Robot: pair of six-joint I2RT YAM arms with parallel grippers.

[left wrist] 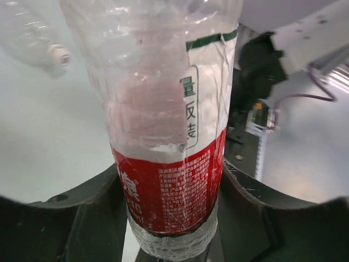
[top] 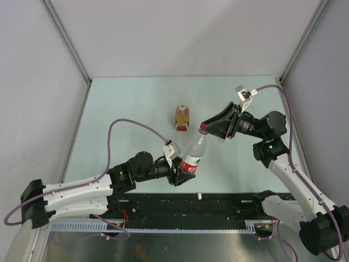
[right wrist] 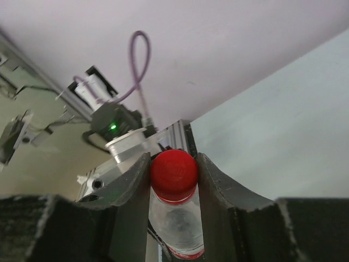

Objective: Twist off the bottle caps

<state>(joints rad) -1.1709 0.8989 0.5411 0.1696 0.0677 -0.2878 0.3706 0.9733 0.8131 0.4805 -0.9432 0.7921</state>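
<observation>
A clear bottle with a red-and-white label (top: 192, 157) leans up and to the right above the table. My left gripper (top: 184, 170) is shut on its lower body, and its fingers (left wrist: 82, 218) press the red label (left wrist: 169, 191) from both sides. The bright red cap (top: 203, 130) tops the neck. My right gripper (top: 207, 129) is shut on that cap (right wrist: 173, 170), with one finger tight against each side of it. A bottle with amber liquid (top: 182, 117) lies on the table behind. A clear bottle (left wrist: 27, 33) with a white cap (left wrist: 59, 54) lies beyond the held one.
A small white round cap (top: 200, 195) lies loose on the black rail at the table's near edge. Grey walls with metal posts close in the pale green table (top: 125, 103) on three sides. Purple cables loop from both wrists.
</observation>
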